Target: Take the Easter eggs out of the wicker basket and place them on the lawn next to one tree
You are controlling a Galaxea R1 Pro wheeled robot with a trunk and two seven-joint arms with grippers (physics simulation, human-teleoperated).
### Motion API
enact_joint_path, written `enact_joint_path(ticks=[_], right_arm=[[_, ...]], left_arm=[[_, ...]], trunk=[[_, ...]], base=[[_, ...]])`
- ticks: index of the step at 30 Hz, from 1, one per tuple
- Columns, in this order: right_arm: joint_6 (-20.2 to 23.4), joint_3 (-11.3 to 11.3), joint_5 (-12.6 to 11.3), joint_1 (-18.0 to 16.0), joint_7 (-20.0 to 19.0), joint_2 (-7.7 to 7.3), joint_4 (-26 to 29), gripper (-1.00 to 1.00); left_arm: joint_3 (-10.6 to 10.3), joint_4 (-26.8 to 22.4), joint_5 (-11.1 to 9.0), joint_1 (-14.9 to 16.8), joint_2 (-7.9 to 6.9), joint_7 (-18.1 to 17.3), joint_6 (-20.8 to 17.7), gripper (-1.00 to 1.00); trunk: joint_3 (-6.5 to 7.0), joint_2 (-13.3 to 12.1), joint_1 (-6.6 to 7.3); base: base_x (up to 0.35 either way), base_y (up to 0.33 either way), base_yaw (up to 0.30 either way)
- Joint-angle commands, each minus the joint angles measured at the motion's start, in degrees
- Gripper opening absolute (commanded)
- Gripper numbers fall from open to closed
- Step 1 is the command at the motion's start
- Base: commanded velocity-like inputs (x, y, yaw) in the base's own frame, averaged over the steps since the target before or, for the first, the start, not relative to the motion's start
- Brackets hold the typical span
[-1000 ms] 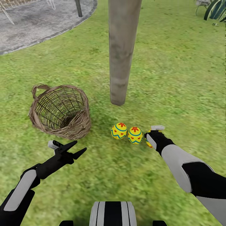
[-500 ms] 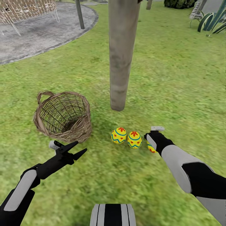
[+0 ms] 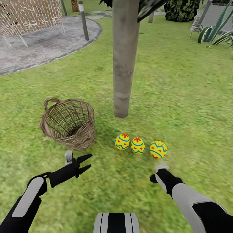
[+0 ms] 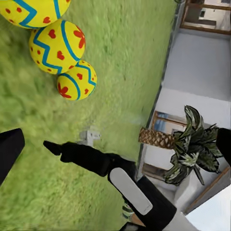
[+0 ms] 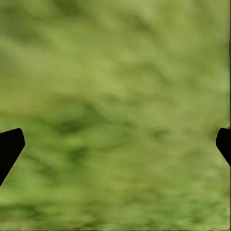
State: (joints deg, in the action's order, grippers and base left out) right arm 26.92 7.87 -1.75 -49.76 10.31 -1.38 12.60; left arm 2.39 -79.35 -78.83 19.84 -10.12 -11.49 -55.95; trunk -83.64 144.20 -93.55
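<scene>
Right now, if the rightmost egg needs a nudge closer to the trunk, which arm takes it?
Right, probably. The right gripper hangs open just short of the rightmost egg, nothing between. The left gripper, also open, sits by the wicker basket and would have to cross the other two eggs.

The lawn [image 3: 181, 97] bears three Easter eggs [image 3: 138, 146], wicker basket [image 3: 69, 123], tree [image 3: 124, 58].
</scene>
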Motion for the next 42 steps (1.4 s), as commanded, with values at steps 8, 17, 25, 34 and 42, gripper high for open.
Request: enact_joint_path(ticks=[8,17,25,34,42], right_arm=[[-5.06,0.56,5.24,9.63,-0.12,-0.03,-0.32,1.0],[-17.31,0.57,11.78,12.31,-0.12,-0.09,-8.39,1.0],[-27.36,0.32,11.26,15.63,-5.99,0.18,-10.36,1.0],[-28.54,0.3,11.24,16.49,-6.11,0.24,-10.56,1.0],[-28.8,0.11,10.92,17.29,-5.52,0.34,-12.0,1.0]], left_arm=[[-0.13,10.36,0.69,-0.48,-0.54,14.12,-0.16,1.0],[-0.56,27.74,21.15,-0.5,-2.72,11.39,11.91,1.0],[-8.81,35.36,22.87,-0.5,-6.04,4.27,20.31,1.0],[-10.68,39.27,28.84,-0.5,-5.42,3.93,28.41,1.0],[-18.19,44.19,29.02,-0.5,-3.86,1.88,35.39,1.0]], trunk=[[1.75,-0.1,0.22],[3.75,-0.22,0.45],[5.52,-0.32,0.65],[7.51,-0.44,0.89],[9.28,-0.55,1.09]], base=[[0.0,0.0,0.0],[0.0,0.0,0.0],[0.0,0.0,0.0],[0.0,0.0,0.0],[0.0,0.0,0.0]])
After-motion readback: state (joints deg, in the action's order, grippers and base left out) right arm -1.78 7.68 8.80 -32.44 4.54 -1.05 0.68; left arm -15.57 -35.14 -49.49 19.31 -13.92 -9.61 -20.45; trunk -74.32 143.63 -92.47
